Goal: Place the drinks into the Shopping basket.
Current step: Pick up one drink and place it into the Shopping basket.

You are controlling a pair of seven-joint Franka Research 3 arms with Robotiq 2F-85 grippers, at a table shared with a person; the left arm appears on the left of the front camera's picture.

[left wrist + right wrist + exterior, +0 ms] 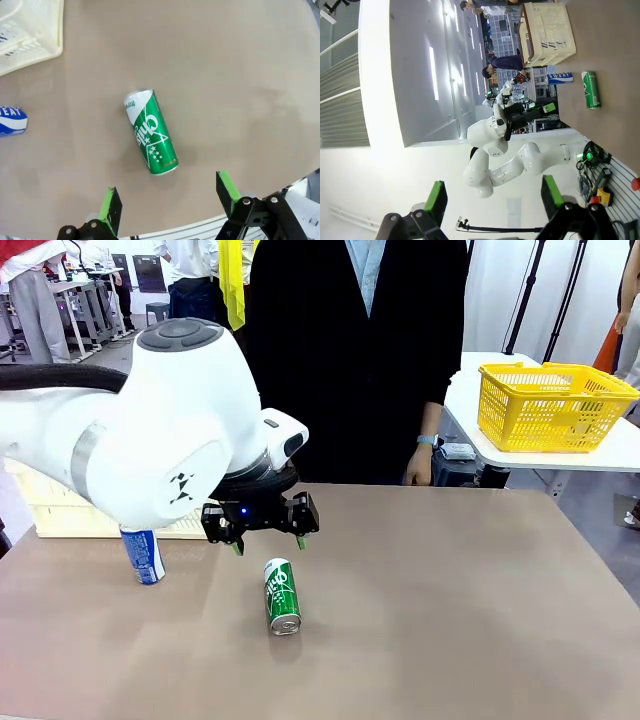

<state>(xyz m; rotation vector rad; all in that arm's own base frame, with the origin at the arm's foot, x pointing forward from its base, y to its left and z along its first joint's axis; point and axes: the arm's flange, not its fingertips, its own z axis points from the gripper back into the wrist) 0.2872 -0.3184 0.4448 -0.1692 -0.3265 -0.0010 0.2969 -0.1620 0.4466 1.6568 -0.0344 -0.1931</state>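
Note:
The green can (282, 595) lies on its side on the brown table, white lettering up. My left gripper (268, 543) hovers open just behind and above it; in the left wrist view the green can (150, 131) lies ahead of the open left gripper (169, 195), not between the pads. At the left stands the blue and silver can (143, 555), upright, in front of the cream Shopping basket (45, 515), which my left arm partly hides. The right wrist view is rolled sideways and shows my right gripper (493, 195) open and empty, far from the basket (547, 30) and both cans.
A person in black (350, 340) stands at the far edge, one hand (420, 465) hanging by the table. A bright yellow mesh basket (555, 405) sits on a separate white table at the back right. The brown tabletop (470, 620) stretches bare to the right.

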